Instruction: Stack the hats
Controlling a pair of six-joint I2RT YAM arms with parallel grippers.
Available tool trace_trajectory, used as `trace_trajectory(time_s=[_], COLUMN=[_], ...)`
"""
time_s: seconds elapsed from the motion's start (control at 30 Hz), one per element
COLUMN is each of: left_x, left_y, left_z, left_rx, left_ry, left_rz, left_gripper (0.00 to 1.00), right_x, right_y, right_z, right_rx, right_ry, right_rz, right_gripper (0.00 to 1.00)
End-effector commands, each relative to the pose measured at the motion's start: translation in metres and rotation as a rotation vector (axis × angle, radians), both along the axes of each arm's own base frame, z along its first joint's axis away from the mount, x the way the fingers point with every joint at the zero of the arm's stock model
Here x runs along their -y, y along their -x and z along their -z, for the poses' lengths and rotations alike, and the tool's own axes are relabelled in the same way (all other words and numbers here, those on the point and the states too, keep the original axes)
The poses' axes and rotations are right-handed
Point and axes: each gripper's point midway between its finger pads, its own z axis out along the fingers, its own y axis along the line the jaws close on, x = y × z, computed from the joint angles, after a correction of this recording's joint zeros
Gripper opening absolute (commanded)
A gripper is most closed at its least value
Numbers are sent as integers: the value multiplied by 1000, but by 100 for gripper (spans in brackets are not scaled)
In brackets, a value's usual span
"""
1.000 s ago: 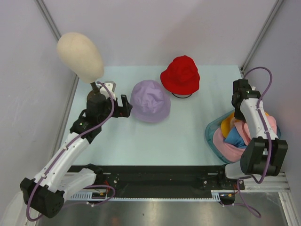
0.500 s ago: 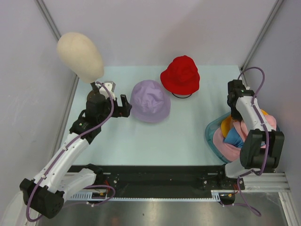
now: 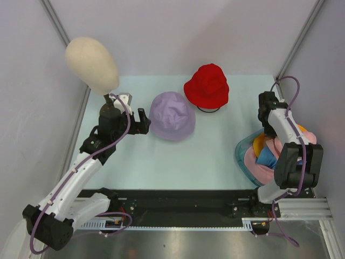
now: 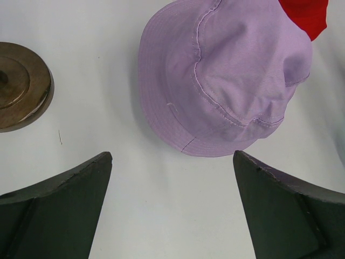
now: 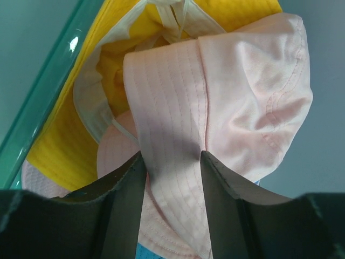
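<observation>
Right wrist: pink hat [image 5: 253, 91] in the tray [image 5: 46, 81].
Right gripper [image 5: 172, 162] parted astride its fold; left gripper [image 4: 172, 155] wide open near the lilac hat [image 4: 232, 70].

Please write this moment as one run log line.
left gripper: open, facing lilac hat | right gripper: open around brim of pink hat, at tray

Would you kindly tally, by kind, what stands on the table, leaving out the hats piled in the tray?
Hats: 2, the lilac hat and the red hat
Mannequin head: 1
Tray: 1
Total: 4
</observation>
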Motion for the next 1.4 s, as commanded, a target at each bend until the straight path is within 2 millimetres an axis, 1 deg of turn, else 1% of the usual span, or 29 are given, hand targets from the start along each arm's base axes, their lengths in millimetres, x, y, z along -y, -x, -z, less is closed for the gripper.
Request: trace_trajectory(time_s=[0.0, 0.07, 0.13, 0.17, 0.2, 0.23, 0.27, 0.3, 0.33, 0.37, 0.47, 0.5, 0.57, 0.6, 0.67, 0.7, 0.77, 0.8, 0.83, 0.9, 0.93, 0.97, 1.0, 1.03, 1.1, 1.2, 1.23, 1.27, 1.37], left_x=[0, -1, -1, -1, -1, -1, -1, -1, -1, -1, 1, 2, 4, 5, 9, 10, 14, 15, 20, 25, 28, 37, 41, 46, 56, 63, 64, 64, 63], left_y=[-3, -3, -3, -3, -3, -4, -4, -5, -5, -6, -8, -9, -10, -11, -13, -15, -17, -18, -17, -18, -19, -16, -17, -16, -15, -14, -14, -14, -12], left_z=[-23, -24, -23, -23, -23, -24, -24, -25, -26, -27, -30, -32, -36, -40, -45, -50, -55, -64, -68, -80, -84, -91, -98, -103, -114, -125, -125, -125, -125], left_rx=[68, 70, 69, 70, 68, 72, 71, 73, 75, 78, 80, 85, 89, 99, 104, 113, 119, 136, 139, 158, 165, 179, 184, 188, 190, 188, 182, 177, 161], left_ry=[10, 8, 7, 7, 6, 8, 6, 4, 3, 4, 4, 8, 12, 18, 25, 31, 39, 46, 54, 71, 83, 109, 131, 150, 203, 252, 257, 261, 273], left_rz=[0, -3, -4, -5, -5, -7, -6, -5, -5, -5, 0, 5, 10, 15, 26, 30, 45, 49, 74, 96, 106, 155, 167, 185, 223, 243, 243, 241, 229], left_gripper=[100, 100, 100, 100, 100, 100, 100, 100, 100, 100, 100, 100, 100, 100, 100, 100, 100, 100, 100, 100, 100, 100, 100, 100, 100, 100, 100, 100, 100], right_x=[9, 12, 15, 15, 16, 16, 14, 13, 12, 11, 7, 4, 0, -15, -30, -48, -67, -87, -98, -124, -143, -158, -167, -186, -203, -236, -243, -258, -276], right_y=[-9, -9, -10, -10, -10, -11, -15, -18, -21, -28, -35, -45, -47, -57, -61, -69, -76, -81, -85, -97, -100, -109, -112, -120, -127, -139, -142, -146, -153], right_z=[-5, -6, -8, -10, -12, -16, -27, -35, -44, -64, -102, -131, -163, -192, -212, -231, -247, -254, -268, -280, -282, -287, -287, -284, -279, -273, -275, -270, -267], right_rx=[12, 8, 15, 19, 20, 29, 55, 72, 88, 127, 182, 252, 294, 373, 410, 470, 525, 556, 608, 684, 707, 747, 759, 771, 766, 779, 792, 785, 783], right_ry=[60, 66, 65, 66, 70, 70, 67, 68, 71, 76, 81, 88, 117, 116, 111, 95, 78, 54, 26, -39, -72, -108, -111, -123, -128, -166, -161, -167, -164], right_rz=[5, 12, 19, 19, 20, 22, 14, 10, 5, -2, -21, -31, -49, -87, -129, -175, -224, -272, -299, -364, -411, -453, -472, -512, -561, -621, -637, -665, -692], right_gripper=[50, 50, 44, 40, 29, 22, 16, 7, 2, 0, 0, 0, 0, 0, 0, 0, 0, 0, 0, 0, 0, 0, 0, 0, 0, 0, 0, 0, 0])
